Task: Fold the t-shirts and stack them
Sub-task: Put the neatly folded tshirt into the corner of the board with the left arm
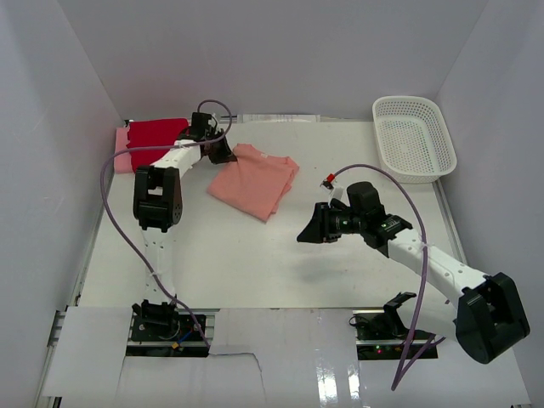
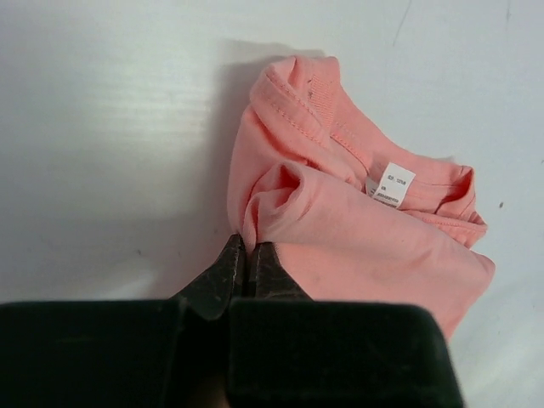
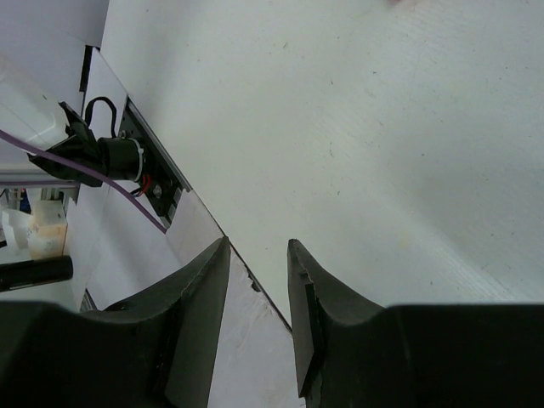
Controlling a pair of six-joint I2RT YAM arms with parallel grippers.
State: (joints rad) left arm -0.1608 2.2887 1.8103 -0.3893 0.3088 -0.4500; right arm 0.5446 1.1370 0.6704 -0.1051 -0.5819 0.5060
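We see the left gripper [image 2: 249, 248] pinching a fold of the salmon-pink cotton t-shirt [image 2: 374, 242] between its fingertips [image 2: 228, 274], the right gripper [image 3: 257, 248] parted, seemingly empty.

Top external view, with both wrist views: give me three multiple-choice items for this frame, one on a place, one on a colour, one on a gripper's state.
1. Where does the white basket sit on the table?
A. far right corner
B. near left edge
C. between the arm bases

2. What colour is the t-shirt that the left gripper pinches?
A. red
B. salmon pink
C. white

3. What is the state of the right gripper?
A. shut on cloth
B. open and holding nothing
C. shut on the basket rim

Answers:
1 A: the top view shows the basket at the far right, away from both arms.
2 B: the left wrist view shows pink cloth, with its neck label, caught at the closed fingertips.
3 B: the right wrist view shows a gap between the fingers, with only bare table beyond.
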